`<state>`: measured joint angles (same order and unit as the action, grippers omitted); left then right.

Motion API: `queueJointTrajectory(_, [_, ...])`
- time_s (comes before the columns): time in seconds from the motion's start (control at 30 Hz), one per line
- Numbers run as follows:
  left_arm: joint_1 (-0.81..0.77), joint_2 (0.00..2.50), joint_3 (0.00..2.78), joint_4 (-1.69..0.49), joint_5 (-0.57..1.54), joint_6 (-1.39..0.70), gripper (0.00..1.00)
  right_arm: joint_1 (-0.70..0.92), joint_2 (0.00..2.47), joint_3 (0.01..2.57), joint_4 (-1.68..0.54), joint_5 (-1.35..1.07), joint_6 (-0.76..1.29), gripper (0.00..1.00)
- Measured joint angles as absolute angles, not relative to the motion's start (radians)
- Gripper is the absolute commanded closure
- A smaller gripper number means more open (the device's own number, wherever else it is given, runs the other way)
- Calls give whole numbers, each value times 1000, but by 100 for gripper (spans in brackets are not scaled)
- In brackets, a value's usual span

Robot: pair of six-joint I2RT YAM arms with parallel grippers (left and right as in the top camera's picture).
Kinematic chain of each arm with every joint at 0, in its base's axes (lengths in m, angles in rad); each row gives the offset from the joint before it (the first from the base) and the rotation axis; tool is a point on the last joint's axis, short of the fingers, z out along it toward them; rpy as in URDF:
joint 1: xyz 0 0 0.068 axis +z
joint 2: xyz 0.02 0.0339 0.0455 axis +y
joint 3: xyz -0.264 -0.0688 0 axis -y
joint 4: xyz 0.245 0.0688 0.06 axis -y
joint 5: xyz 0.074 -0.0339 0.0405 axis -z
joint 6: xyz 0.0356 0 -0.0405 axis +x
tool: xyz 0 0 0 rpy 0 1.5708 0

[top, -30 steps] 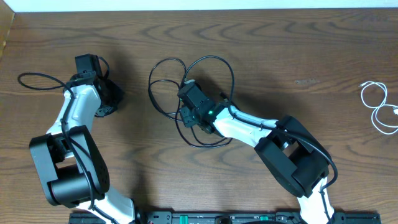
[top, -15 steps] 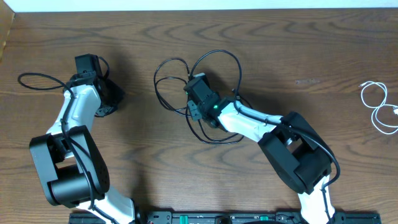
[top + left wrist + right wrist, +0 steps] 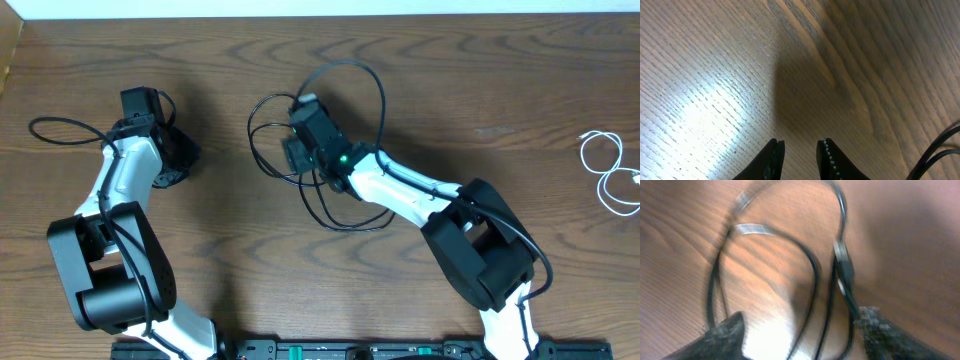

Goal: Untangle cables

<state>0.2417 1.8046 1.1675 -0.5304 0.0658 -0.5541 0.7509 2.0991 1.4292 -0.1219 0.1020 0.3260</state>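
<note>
Overhead cam shows you the black cable (image 3: 383,105) lying in loose loops at mid wooden table (image 3: 480,60), w/ the right gripper (image 3: 296,128) directly over the loops. On the right wrist view, which is blurred, you see its fingers (image 3: 725,335) wide apart and the cable passing btw. them, not clamped. The white cable (image 3: 603,178) is coiled alone at the far right edge, well apart from the black one. The left gripper (image 3: 800,155) is over bare wood, fingers only a little apart, nothing btw. them.
</note>
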Motion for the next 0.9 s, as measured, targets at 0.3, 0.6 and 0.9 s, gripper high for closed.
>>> queueJointTrajectory(0.3, [242, 1805, 1168, -530, 69, -554, 66, 751, 2081, 1460, -169, 93, 273, 99])
queueJointTrajectory(0.6, [242, 1805, 1168, -530, 69, -554, 66, 740, 2081, 1460, -270, 65, 273, 98])
queueJointTrajectory(0.9, [242, 1805, 1168, -530, 73, -554, 65, 622, 2081, 1460, -360, -224, 337, 76])
